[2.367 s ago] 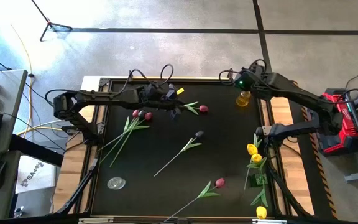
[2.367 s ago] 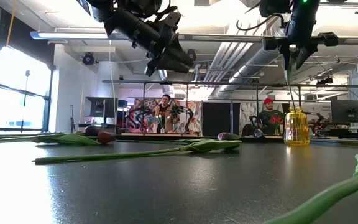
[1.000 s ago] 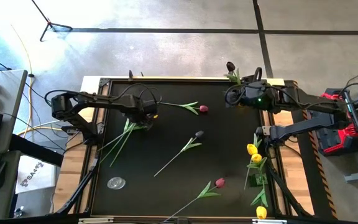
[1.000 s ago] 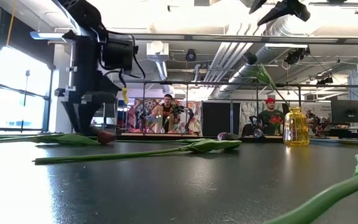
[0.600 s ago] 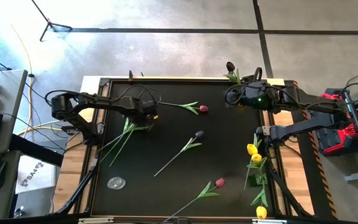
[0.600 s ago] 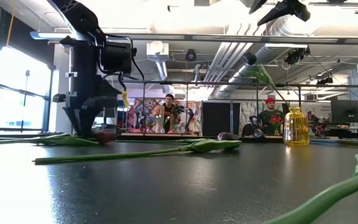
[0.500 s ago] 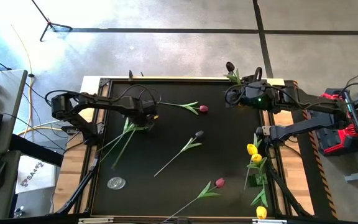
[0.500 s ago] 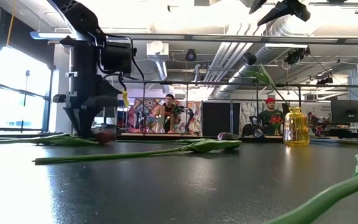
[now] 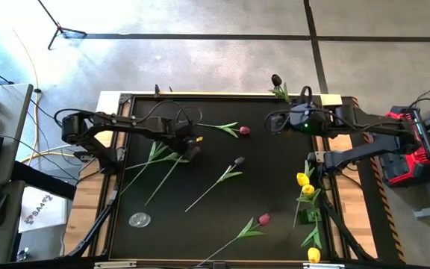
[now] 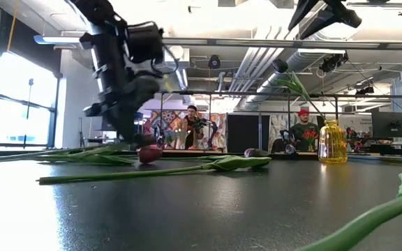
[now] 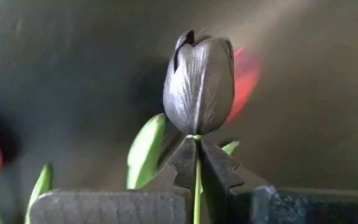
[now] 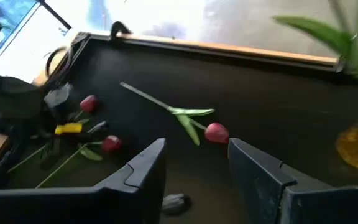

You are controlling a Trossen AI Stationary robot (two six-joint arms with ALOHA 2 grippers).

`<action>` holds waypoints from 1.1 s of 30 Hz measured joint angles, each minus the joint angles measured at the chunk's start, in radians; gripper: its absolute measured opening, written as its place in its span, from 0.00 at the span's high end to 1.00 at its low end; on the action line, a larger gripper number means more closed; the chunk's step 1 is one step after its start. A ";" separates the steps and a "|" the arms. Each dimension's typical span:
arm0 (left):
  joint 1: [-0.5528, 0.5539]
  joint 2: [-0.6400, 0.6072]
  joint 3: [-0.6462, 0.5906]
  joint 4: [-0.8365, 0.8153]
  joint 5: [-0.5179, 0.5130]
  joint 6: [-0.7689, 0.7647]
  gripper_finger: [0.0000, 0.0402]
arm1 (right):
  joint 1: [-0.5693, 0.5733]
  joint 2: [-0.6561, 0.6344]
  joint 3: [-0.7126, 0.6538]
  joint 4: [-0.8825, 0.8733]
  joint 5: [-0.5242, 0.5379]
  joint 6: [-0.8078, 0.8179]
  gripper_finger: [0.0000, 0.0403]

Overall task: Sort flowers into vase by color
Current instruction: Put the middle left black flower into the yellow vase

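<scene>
My left gripper (image 9: 191, 148) is shut on a near-black purple tulip (image 11: 199, 84) at the table's left middle. Its long stem (image 9: 166, 178) trails toward the near left. Two pink tulips (image 12: 110, 144) lie flat beside it. My right gripper (image 12: 194, 168) hangs open and high over the far right, touching nothing. The yellow vase (image 10: 332, 143) stands under that arm, with one dark tulip (image 9: 276, 79) in it. Pink (image 9: 243, 131), dark (image 9: 239, 160) and yellow (image 9: 303, 179) tulips lie on the mat. My left gripper pinches the dark tulip's thin stem just below the head (image 11: 197, 152) between its two fingertips. The fingers come steeply from above. The head stands just past the fingertips, and the stem's free end (image 9: 148, 202) reaches back to the mat.
Another pink tulip (image 9: 264, 220) lies near the front edge. More yellow ones (image 9: 314, 255) lie along the right edge. A small round clear disc (image 9: 139, 220) sits at the near left. The black mat has a raised frame (image 9: 200, 95). People show in the room beyond the table.
My left gripper has shut on the dark tulip's stem, tipped, and gone toward the table's right. The tulip has been drawn along, still beside the two pink ones, its head end leading and its stem sliding over the mat.
</scene>
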 joint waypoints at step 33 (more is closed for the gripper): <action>-0.005 -0.001 0.139 0.967 0.259 0.171 1.00 | 0.396 -0.085 0.000 0.024 -0.011 0.000 0.60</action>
